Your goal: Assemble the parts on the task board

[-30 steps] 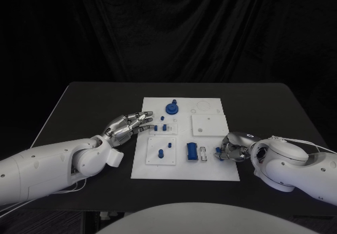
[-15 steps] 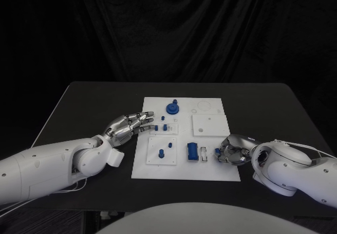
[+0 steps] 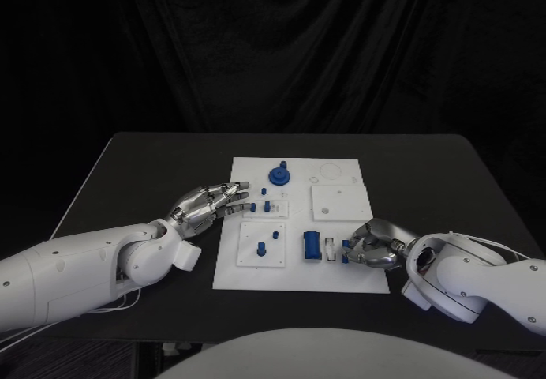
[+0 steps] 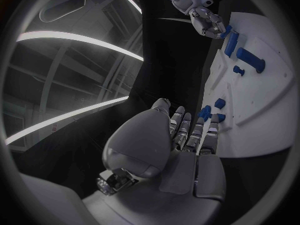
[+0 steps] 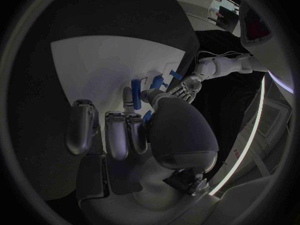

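Observation:
The white task board (image 3: 342, 276) lies mid-table. On it stand a round blue knob (image 3: 278, 174), small blue pegs (image 3: 267, 207), a blue peg (image 3: 262, 249) on the lower left plate, and a blue block (image 3: 311, 245) beside a pale slot piece (image 3: 330, 249). My left hand (image 3: 211, 202) hovers at the board's left edge with fingers stretched out and apart, holding nothing; it appears as (image 4: 181, 135). My right hand (image 3: 371, 243) is curled over the board's lower right part, just right of the slot piece, and pinches a small blue part (image 5: 147, 116) at its fingertips.
Three raised white plates (image 3: 339, 201) (image 3: 262, 245) sit on the board. Bare black table (image 3: 148, 174) surrounds the board on all sides. In the left wrist view the right hand (image 4: 206, 22) shows beside the blue block (image 4: 231, 42).
My right hand has shifted slightly left over the board, nearer the slot piece and the blue block. The left hand has stayed put.

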Robot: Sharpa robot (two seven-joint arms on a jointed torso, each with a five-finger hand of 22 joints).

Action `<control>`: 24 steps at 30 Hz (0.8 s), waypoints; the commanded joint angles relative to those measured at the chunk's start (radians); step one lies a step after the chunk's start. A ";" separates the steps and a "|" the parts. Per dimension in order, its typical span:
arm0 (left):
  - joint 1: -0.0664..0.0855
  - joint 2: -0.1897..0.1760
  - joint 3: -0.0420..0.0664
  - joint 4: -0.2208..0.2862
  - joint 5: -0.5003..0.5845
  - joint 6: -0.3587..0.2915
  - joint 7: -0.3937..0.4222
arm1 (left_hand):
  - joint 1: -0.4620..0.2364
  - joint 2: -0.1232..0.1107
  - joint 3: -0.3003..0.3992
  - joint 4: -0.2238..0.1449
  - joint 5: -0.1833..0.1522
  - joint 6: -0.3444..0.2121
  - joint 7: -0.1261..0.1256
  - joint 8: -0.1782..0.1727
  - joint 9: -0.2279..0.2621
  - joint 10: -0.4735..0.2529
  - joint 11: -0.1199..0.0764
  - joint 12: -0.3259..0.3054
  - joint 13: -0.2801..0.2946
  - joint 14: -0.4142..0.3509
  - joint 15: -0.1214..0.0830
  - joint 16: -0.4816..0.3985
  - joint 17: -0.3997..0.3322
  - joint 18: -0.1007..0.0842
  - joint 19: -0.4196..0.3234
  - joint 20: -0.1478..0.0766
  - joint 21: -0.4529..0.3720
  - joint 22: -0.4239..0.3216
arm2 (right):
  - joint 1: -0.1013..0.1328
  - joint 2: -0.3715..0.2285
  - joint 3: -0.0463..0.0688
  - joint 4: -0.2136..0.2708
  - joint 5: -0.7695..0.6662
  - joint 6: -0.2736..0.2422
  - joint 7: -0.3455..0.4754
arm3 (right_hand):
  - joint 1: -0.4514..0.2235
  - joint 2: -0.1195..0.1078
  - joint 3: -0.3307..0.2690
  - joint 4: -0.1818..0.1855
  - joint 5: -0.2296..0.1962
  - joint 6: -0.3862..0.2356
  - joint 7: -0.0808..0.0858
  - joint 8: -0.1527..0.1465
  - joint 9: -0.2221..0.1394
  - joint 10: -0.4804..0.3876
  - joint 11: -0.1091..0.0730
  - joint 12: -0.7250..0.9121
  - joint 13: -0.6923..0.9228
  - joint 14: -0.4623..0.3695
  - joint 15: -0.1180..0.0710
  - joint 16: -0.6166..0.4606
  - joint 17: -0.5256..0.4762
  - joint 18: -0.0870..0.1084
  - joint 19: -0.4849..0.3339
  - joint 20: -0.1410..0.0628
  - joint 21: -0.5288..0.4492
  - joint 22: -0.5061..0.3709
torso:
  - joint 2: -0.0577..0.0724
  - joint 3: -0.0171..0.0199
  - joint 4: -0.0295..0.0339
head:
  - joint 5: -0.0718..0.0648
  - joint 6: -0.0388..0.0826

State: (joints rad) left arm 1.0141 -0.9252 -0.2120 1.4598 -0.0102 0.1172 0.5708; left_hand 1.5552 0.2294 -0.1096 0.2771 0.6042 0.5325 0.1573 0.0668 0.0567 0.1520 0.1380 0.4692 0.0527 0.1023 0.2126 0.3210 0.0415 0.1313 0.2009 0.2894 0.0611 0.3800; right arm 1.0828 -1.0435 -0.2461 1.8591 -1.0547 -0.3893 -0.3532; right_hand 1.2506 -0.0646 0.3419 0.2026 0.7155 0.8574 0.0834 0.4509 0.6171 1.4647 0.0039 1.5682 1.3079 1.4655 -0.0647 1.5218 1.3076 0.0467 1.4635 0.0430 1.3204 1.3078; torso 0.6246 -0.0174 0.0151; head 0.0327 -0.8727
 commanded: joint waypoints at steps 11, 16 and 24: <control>-0.001 0.004 0.001 -0.001 0.004 0.015 0.003 | 0.007 0.001 0.005 0.000 0.004 0.006 0.002 0.005 0.001 0.003 0.005 0.006 0.002 0.003 -0.008 -0.001 0.001 -0.016 0.005 0.002 0.005 -0.002 | 0.003 0.032 0.000 -0.024 0.076 -0.024 0.035 | -0.029 0.002 0.071 -0.061 -0.037 0.003 -0.003 0.006 0.001 0.106 0.002 0.003 0.263 0.086 0.006 0.002 0.190 0.011 0.002 0.008 0.007 0.187 | 0.000 -0.0016 0.0027 | -0.002 0.000; -0.001 0.006 0.001 -0.002 0.004 0.016 0.002 | 0.008 0.002 0.007 -0.001 0.004 0.006 0.003 0.005 0.001 0.003 0.006 0.005 0.002 0.003 -0.008 -0.001 0.001 -0.016 0.005 0.002 0.005 -0.003 | 0.003 0.043 0.000 -0.034 0.077 -0.018 0.032 | -0.043 0.005 0.072 -0.059 -0.072 0.002 -0.005 0.009 0.000 0.106 0.001 0.003 0.263 0.086 0.005 0.002 0.190 0.011 0.002 0.007 0.007 0.187 | -0.001 -0.0015 0.0013 | 0.000 0.000; -0.001 0.007 0.001 -0.004 0.004 0.018 0.000 | 0.008 0.002 0.007 -0.001 0.004 0.006 0.003 0.005 0.001 0.003 0.006 0.005 0.002 0.003 -0.008 -0.001 0.001 -0.016 0.005 0.002 0.005 -0.003 | 0.003 0.053 0.001 -0.047 0.077 0.019 -0.002 | -0.083 0.011 0.057 -0.039 -0.175 0.000 -0.006 0.011 -0.006 0.106 0.001 0.003 0.263 0.085 0.005 -0.001 0.185 0.013 -0.002 0.007 -0.002 0.184 | 0.000 -0.0006 0.0007 | 0.002 0.000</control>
State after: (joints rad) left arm 1.0139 -0.9197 -0.2120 1.4546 -0.0102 0.1209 0.5628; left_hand 1.5552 0.2294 -0.1097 0.2771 0.6042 0.5325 0.1573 0.0667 0.0566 0.1520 0.1380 0.4684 0.0536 0.1059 0.2090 0.3210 0.0414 0.1313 0.2009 0.2894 0.0611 0.3786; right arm 1.0847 -0.9913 -0.2454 1.8135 -0.9826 -0.3942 -0.3323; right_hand 1.1751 -0.0519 0.4016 0.1561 0.5412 0.8631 0.0806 0.4592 0.6133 1.4647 0.0038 1.5681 1.3077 1.4655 -0.0647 1.5218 1.3075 0.0466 1.4634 0.0430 1.3241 1.3076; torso 0.6239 -0.0187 0.0158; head 0.0341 -0.8727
